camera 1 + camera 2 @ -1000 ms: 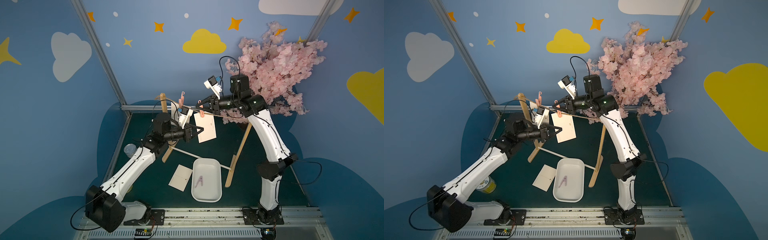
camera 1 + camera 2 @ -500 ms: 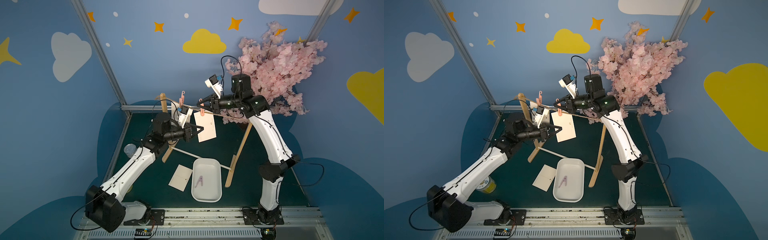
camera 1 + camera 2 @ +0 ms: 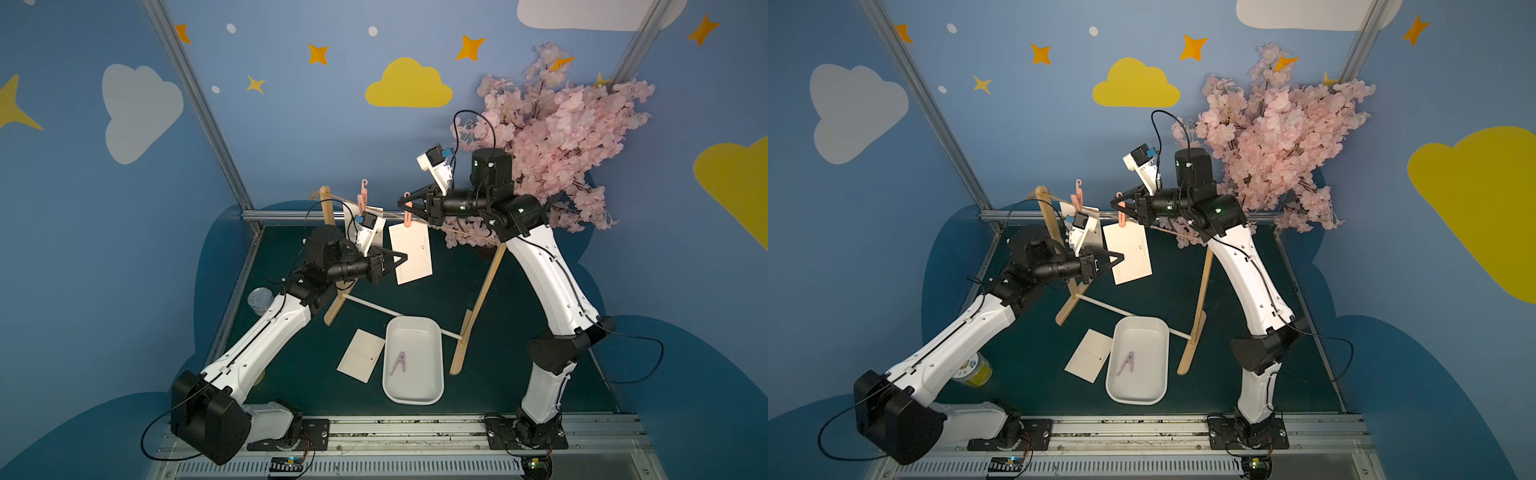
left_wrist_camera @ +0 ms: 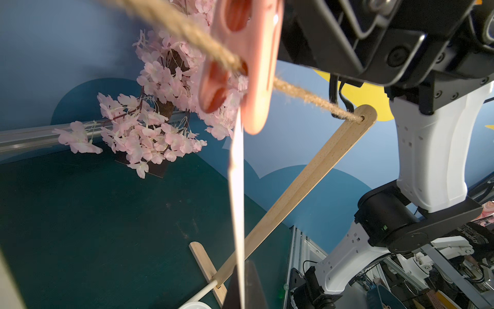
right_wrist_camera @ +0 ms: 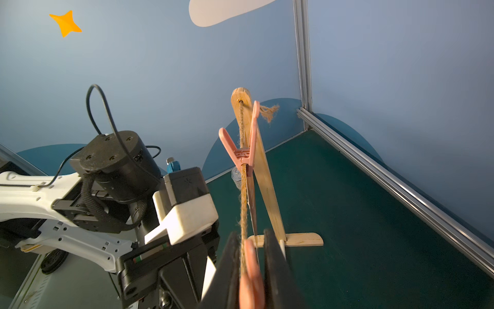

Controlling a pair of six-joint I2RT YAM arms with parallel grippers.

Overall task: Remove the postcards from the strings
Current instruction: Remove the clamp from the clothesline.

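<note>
At near left on the tabletop (image 3: 1038,374), a yellow-labelled can (image 3: 973,370), its writing unreadable, shows plainly in a top view. In a top view the left arm (image 3: 266,345) all but covers it. Left gripper (image 3: 404,257) pinches the hanging postcard (image 3: 417,259) by its left edge, the print too small to read. A second postcard (image 3: 376,212) is mostly hidden behind the wrist camera (image 3: 370,227). Right gripper (image 3: 405,206) clamps the pink clothespin (image 3: 407,221) on the twine (image 4: 307,95). A third postcard (image 3: 360,355) lies beside the tray (image 3: 412,400).

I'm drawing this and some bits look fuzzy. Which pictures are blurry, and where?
Left wrist view: the near clothespin and twine are blurred, close to the lens, while the wooden post is sharp. Right wrist view: the near clothespin is a fuzzy smear; the far clothespin is crisp. Both top views: evenly lit, sharp throughout.
</note>
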